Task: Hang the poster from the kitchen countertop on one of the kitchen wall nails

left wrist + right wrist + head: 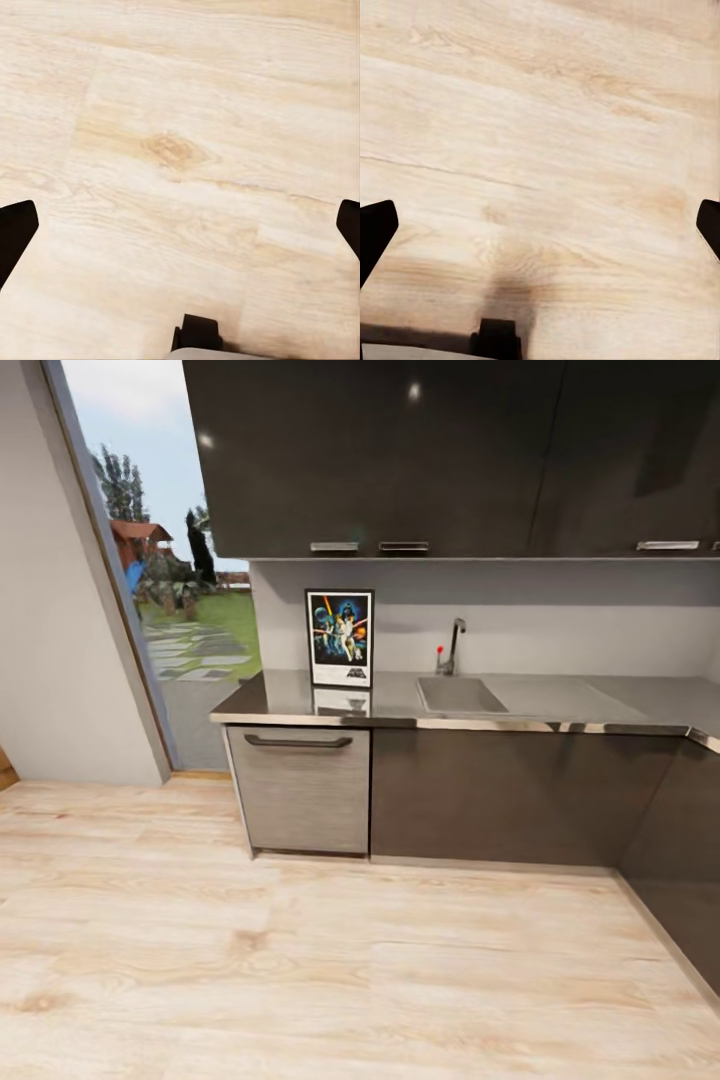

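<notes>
Pale wood-plank floor (330,970) lies beneath both end effectors, a knot in the grain under the left. Well ahead of them stand dark lower cabinets (500,795) and glossy wall cupboards (400,455) on a grey wall (560,620). A tall window (175,590) shows what seems a garden.

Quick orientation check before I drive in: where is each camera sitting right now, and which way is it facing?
Head view: on the robot's head, facing forward and down at the kitchen countertop, where the poster stands against the wall beside the sink.
Left wrist view: on the left arm, looking down at the wooden floor; the left hand has its dark fingertips at the frame edges, spread wide.
Right wrist view: on the right arm, looking down at floor; the right hand is likewise spread.
Both wrist views share the pale plank floor.
</notes>
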Robot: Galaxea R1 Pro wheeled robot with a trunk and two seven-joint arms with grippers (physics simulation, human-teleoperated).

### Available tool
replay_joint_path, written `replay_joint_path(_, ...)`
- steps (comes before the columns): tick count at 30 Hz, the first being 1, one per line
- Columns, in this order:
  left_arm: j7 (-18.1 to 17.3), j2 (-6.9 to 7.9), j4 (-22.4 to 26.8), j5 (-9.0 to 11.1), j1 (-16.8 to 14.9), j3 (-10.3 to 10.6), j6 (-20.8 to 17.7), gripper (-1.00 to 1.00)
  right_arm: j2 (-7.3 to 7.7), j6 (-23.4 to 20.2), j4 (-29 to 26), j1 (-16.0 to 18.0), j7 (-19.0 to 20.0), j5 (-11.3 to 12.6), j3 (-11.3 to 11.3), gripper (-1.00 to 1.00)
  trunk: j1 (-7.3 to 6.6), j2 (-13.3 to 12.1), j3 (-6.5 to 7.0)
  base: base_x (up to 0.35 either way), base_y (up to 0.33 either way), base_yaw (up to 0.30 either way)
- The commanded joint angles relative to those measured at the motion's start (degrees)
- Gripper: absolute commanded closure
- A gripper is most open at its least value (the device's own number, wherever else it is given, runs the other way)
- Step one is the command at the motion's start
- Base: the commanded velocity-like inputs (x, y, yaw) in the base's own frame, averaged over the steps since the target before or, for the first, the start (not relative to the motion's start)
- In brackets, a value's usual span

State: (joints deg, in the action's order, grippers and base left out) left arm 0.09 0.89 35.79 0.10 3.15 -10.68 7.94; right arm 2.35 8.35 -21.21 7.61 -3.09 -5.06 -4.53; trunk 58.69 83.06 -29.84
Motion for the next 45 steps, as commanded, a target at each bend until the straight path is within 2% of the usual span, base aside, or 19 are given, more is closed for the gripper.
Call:
replay_joint_path(1, 0.01, -0.01, 0.06, 0.02, 0.02, -0.07, 0.12, -1.00, 0.04, 0.08, 0.02, 0.04, -0.33, -0.45, -0.35, -1.00, 0.04, 0.02, -0.04, 0.333, -0.011, 0.000)
replay_joint_path(3, -0.05, 0.04, 0.06, 0.06, 0.02, -0.59, 0.25, -1.00, 0.04, 0.08, -0.18, 0.04, -0.19, -0.60, -0.51, -1.00, 0.04, 0.02, -0.04, 0.238, -0.006, 0.000)
replay_joint_path(4, -0.24, 0.10, 0.07, 0.19, 0.02, -4.17, 0.47, -1.00, -0.38, 0.09, -2.17, 0.04, 0.08, -0.83, -0.67, -1.00, 0.04, 0.02, -0.04, 0.050, -0.001, 0.000)
replay_joint_path(5, -0.33, 0.11, 0.07, 0.29, 0.02, -5.24, 0.49, -1.00, -0.42, 0.09, -3.11, 0.04, 0.26, -0.86, -0.72, -1.00, 0.04, 0.02, -0.04, 0.040, -0.001, 0.000)
replay_joint_path(6, -1.50, 0.12, 0.03, 0.94, 0.02, -8.96, 0.54, -1.00, -0.48, 0.03, -7.26, 0.04, 1.78, -0.93, -1.05, -1.00, 0.04, 0.02, -0.04, 0.020, -0.001, 0.000)
replay_joint_path(8, -7.12, 0.12, -0.07, 1.67, 0.02, -13.90, 0.47, -1.00, -0.50, -0.26, -18.28, 0.04, 5.88, -0.99, -3.23, -1.00, 0.04, 0.02, -0.04, 0.010, 0.000, 0.000)
replay_joint_path(13, -11.30, 0.35, -0.11, 1.90, 0.02, -16.27, 0.30, -1.00, -0.57, -2.21, -31.43, 0.21, 7.79, -0.98, -4.68, -1.00, 0.04, 0.02, -0.04, 0.003, 0.000, 0.000)
replay_joint_path(14, -11.90, 0.95, -0.11, 1.96, 0.02, -17.33, 0.26, -1.00, -0.57, -5.13, -37.56, 0.82, 8.55, -0.87, -5.09, -1.00, 0.04, 0.02, -0.04, 0.001, 0.000, 0.000)
replay_joint_path(16, -12.30, 1.63, -0.11, 2.03, 0.02, -18.51, 0.20, -1.00, -0.58, -8.45, -43.06, 1.69, 9.73, -0.71, -5.41, -1.00, 0.04, 0.02, -0.04, 0.000, 0.000, 0.000)
replay_joint_path(18, -12.89, 2.61, -0.07, 2.87, 0.02, -20.54, 0.17, -1.00, -0.94, -16.28, -51.04, 5.82, 15.37, -0.47, -5.77, -1.00, 0.04, 0.02, -0.04, 0.000, 0.000, 0.000)
replay_joint_path(20, -13.62, 2.96, -0.11, 4.45, 0.02, -21.27, 0.16, -1.00, -1.63, -21.97, -53.73, 10.77, 21.06, -0.40, -5.85, -1.00, 0.04, 0.02, -0.04, 0.000, 0.000, 0.000)
replay_joint_path(22, -14.24, 3.09, -0.14, 5.39, 0.02, -21.62, 0.19, -1.00, -1.92, -25.53, -54.23, 14.02, 24.08, -0.28, -5.77, -1.00, 0.04, 0.02, -0.04, 0.000, 0.000, 0.000)
replay_joint_path(23, -15.15, 3.21, -0.14, 6.25, 0.02, -22.01, 0.24, -1.00, -2.07, -29.74, -52.89, 18.09, 26.76, 0.69, -5.39, -1.00, 0.04, 0.02, -0.04, 0.000, 0.000, 0.000)
replay_joint_path(29, -18.02, 3.33, -0.12, 6.97, 0.02, -22.43, 0.29, -1.00, -1.15, -33.21, -43.10, 25.65, 29.22, 6.40, -3.28, -1.00, 0.04, 0.02, -0.04, 0.006, -0.005, 0.000)
replay_joint_path(31, -19.22, 3.38, -0.12, 7.05, 0.02, -22.53, 0.26, -1.00, -0.19, -33.69, -39.64, 27.80, 31.74, 10.65, -2.51, -1.00, 0.04, 0.02, -0.04, 0.120, -0.116, 0.000)
replay_joint_path(32, -19.37, 3.39, -0.13, 7.06, 0.02, -22.55, 0.24, -1.00, -0.04, -33.77, -39.24, 28.24, 32.55, 11.32, -2.41, -1.00, 0.04, 0.02, -0.04, 0.164, -0.164, 0.000)
replay_joint_path(34, -19.58, 3.40, -0.16, 7.08, 0.02, -22.58, 0.21, -1.00, 0.17, -33.96, -38.79, 29.52, 33.91, 12.30, -2.25, -1.00, 0.04, 0.02, -0.04, 0.186, -0.187, 0.000)
replay_joint_path(37, -19.92, 3.67, -0.15, 7.10, 0.02, -22.61, 0.17, -1.00, 0.50, -34.95, -37.92, 35.59, 35.92, 13.60, -2.06, -1.00, 0.04, 0.02, -0.04, 0.224, -0.220, 0.000)
replay_joint_path(45, -20.02, 4.15, -0.19, 7.11, 0.02, -22.66, 0.15, -1.00, 0.63, -41.65, -36.53, 43.60, 40.64, 14.14, -2.03, -1.00, 0.04, 0.02, -0.04, 0.259, -0.222, 0.000)
